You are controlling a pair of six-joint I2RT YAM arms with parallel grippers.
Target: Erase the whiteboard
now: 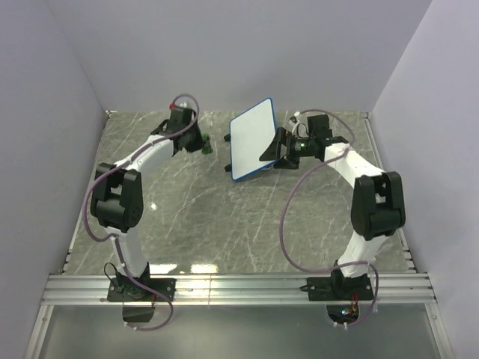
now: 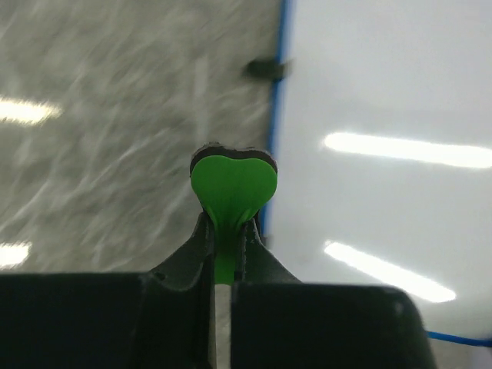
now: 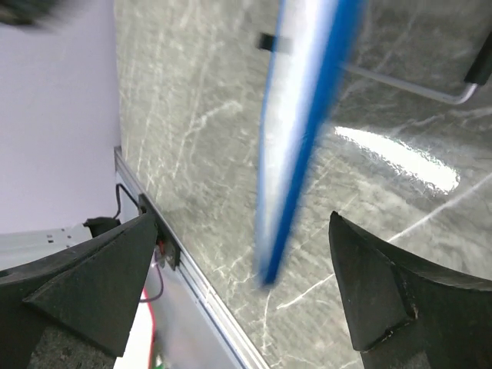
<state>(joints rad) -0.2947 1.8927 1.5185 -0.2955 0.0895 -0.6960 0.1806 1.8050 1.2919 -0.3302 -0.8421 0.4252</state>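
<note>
Whiteboard [image 1: 252, 140] stands tilted on edge at the back middle of the bench [image 1: 224, 217] in the overhead view. Its white face is turned toward the left arm, and I see no writing on it. The count is one board, one eraser and two arms. The right hand [image 1: 278, 152] sits at the board's right edge, likely there to steady it for wiping. The left hand [image 1: 193, 140] is just beside the board's left edge, with a green eraser [image 1: 203, 143] at its tip. Two small black feet [image 1: 228, 166] show on that left edge.

From the left wrist, the hand is pressed together on the eraser's thin stem, and the heart-shaped green pad points toward the board's blue frame. Holding it by the stem probably keeps the pad free to rub.

From the right wrist, both fingers [image 3: 92, 284] are spread wide. The board's blue edge runs between them, blurred and touching neither. Judging by that, nothing grips the board now, and I cannot tell whether it leans on something.
</note>
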